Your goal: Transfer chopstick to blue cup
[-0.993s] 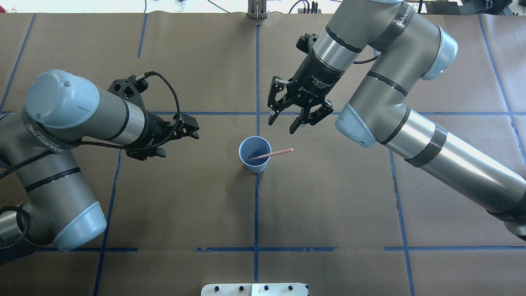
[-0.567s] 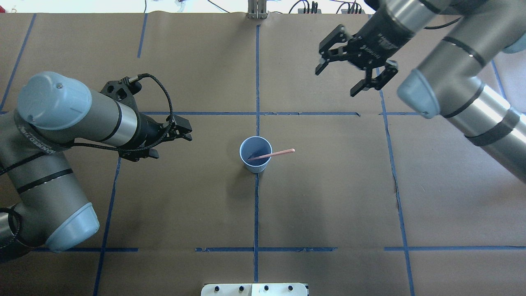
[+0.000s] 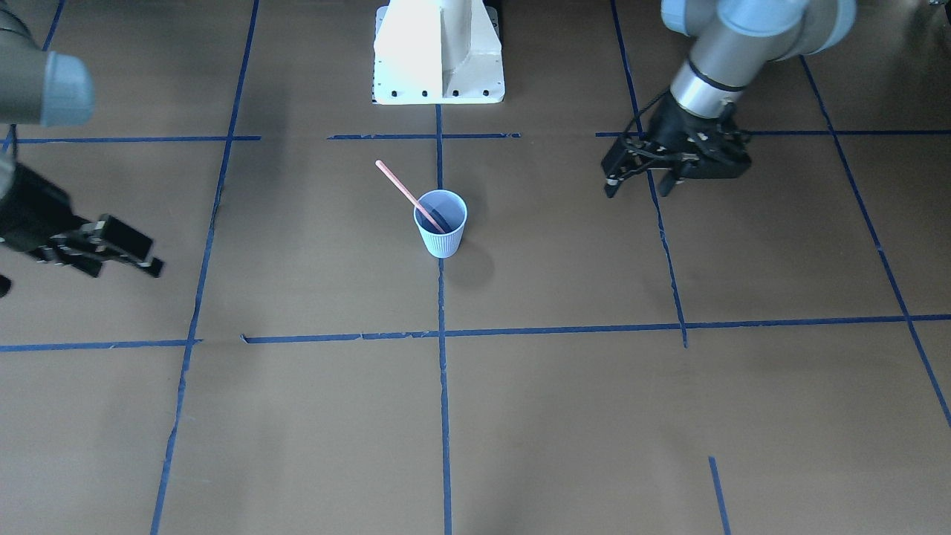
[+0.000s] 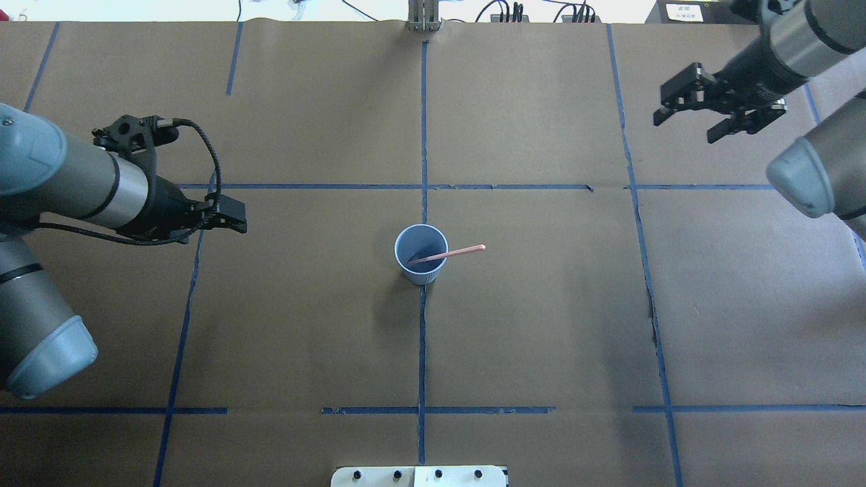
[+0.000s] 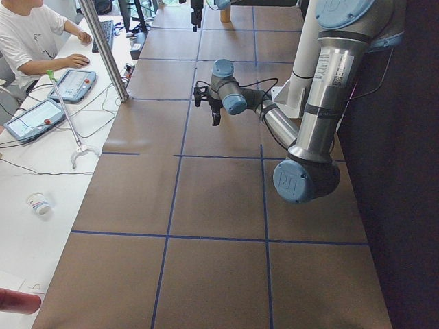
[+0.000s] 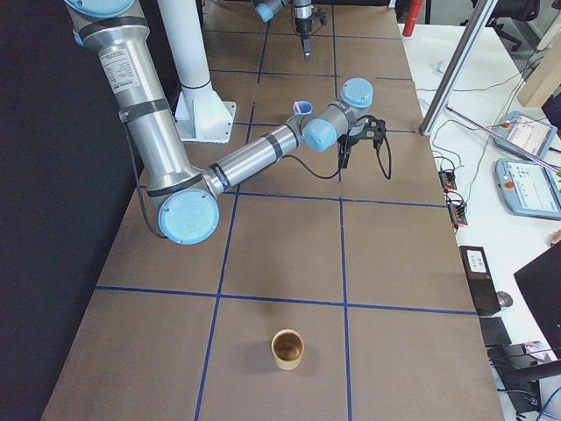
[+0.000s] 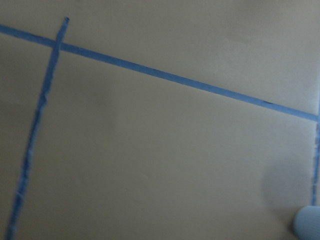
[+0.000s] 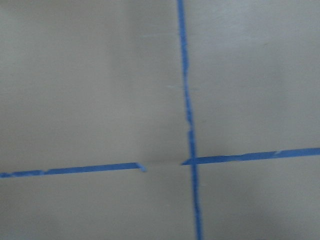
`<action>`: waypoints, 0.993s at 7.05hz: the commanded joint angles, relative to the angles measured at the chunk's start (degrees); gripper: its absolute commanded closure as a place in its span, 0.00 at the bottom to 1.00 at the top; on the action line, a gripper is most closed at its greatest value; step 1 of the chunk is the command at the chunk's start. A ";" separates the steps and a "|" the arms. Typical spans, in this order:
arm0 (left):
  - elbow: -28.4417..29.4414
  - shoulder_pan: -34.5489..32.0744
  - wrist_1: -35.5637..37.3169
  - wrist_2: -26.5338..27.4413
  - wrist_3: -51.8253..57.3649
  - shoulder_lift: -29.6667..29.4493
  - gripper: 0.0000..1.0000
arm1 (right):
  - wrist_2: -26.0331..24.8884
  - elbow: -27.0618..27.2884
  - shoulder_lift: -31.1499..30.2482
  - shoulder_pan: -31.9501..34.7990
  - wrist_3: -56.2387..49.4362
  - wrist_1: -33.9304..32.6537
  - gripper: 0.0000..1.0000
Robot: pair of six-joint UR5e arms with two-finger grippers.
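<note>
Now both your right gripper (image 4: 683, 130) and left gripper (image 3: 637, 191) hang wide and empty, well apart from the cup (image 4: 421, 253). The chopstick (image 4: 450, 254) leans inside; a bump could topple the cup.

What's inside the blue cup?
A pink chopstick leans inside the blue cup, its top end sticking out over the rim. Nothing else shows in there. The cup's bottom is dark, so exactly where the stick's low tip rests is hard to see.
</note>
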 commanded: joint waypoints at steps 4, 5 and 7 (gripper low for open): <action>3.44 -25.44 9.56 -12.82 55.66 15.06 0.00 | -0.68 -9.37 -18.08 20.35 -53.26 -0.49 0.00; 5.36 -32.18 15.44 -12.91 67.96 14.98 0.00 | -0.85 -11.24 -18.86 21.17 -55.62 -0.49 0.00; 6.00 -38.73 19.62 -14.91 74.23 16.11 0.00 | -0.59 -11.17 -20.45 23.54 -59.14 -0.58 0.00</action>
